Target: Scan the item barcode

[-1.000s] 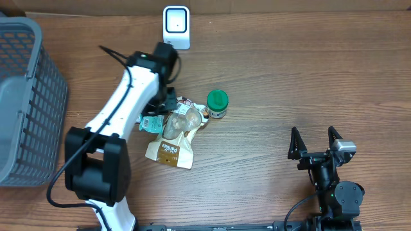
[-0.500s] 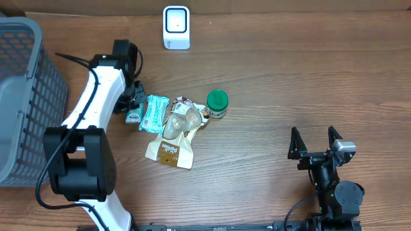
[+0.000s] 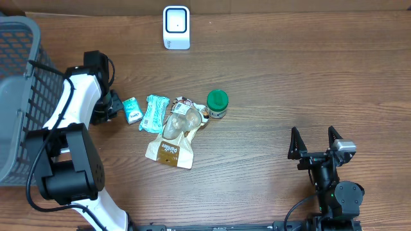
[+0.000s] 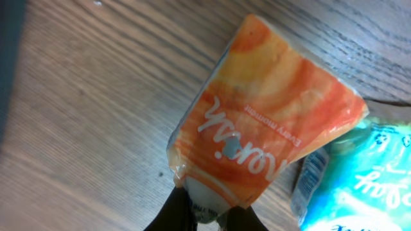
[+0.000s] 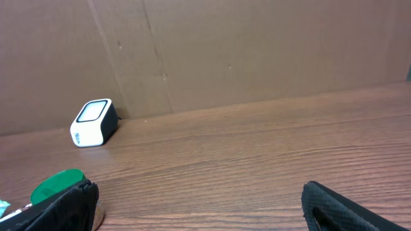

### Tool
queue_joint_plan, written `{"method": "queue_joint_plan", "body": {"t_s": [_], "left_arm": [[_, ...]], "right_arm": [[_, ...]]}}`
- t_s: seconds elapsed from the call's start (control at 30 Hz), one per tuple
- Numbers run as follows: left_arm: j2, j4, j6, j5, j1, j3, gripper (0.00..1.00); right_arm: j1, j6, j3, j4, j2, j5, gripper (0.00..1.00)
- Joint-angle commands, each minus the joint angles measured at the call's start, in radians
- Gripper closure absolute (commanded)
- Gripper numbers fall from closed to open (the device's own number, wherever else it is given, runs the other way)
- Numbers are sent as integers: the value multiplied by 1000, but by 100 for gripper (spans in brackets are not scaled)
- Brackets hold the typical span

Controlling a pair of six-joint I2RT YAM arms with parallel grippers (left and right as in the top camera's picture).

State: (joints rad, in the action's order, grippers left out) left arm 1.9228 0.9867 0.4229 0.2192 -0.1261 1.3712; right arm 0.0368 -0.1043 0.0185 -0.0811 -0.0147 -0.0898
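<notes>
Sachet [image 4: 270, 128], orange, sits just beside the teal packet [image 4: 359, 186], well apart from the scanner [image 3: 176, 27]. My left gripper [image 4: 209, 212] is clamped on its end seam. Judged light, limp, slippery: seam grip suits. Right gripper [image 3: 313, 138] gapes, empty.

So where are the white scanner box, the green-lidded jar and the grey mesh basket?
white scanner box [image 3: 176, 27], overhead view, its top face.
green-lidded jar [image 3: 217, 100], overhead view, its lid.
grey mesh basket [image 3: 26, 58], overhead view, its mesh wall.
</notes>
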Motion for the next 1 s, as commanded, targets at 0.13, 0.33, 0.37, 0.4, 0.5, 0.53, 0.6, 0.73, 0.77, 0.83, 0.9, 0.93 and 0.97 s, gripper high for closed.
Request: {"method": "queue_joint_plan", "body": {"t_s": [0.13,0.33,0.37,0.4,0.5,0.53,0.6,0.73,0.77,0.83,0.9,0.93,0.97], "left_arm": [[0,-156,-35,-138,51,-171,96],[0,-238,-34,-191,143,-213,96],[0,-245,-34,-194,163,-213,96],[0,-252,-33,-195,185,-213,96],[0,-253,-16,-194,243,-213,96],[0,-253,-10,-194,254,-213,96],[0,-251,8,-194,267,-213,96],[0,-230,20,-194,264,-212,96],[0,-222,19,-194,261,-212,96],[-1,-197,18,-185,251,-211,96],[-1,-174,18,-183,237,-203,94],[-1,-163,11,-183,230,-196,87],[-1,-145,-1,-185,221,-181,73]], "right_arm": [[-4,1,-11,5,11,-2,0],[-4,1,-11,5,11,-2,0],[-4,1,-11,5,11,-2,0],[-4,1,-11,5,11,-2,0],[-4,1,-11,5,11,-2,0],[-4,1,-11,5,11,-2,0],[-4,1,-11,5,11,-2,0],[-4,1,-11,5,11,-2,0],[-4,1,-11,5,11,-2,0],[-4,1,-11,5,11,-2,0],[-4,1,-11,5,11,-2,0],[-4,1,-11,5,11,-2,0],[-4,1,-11,5,11,-2,0]]}}
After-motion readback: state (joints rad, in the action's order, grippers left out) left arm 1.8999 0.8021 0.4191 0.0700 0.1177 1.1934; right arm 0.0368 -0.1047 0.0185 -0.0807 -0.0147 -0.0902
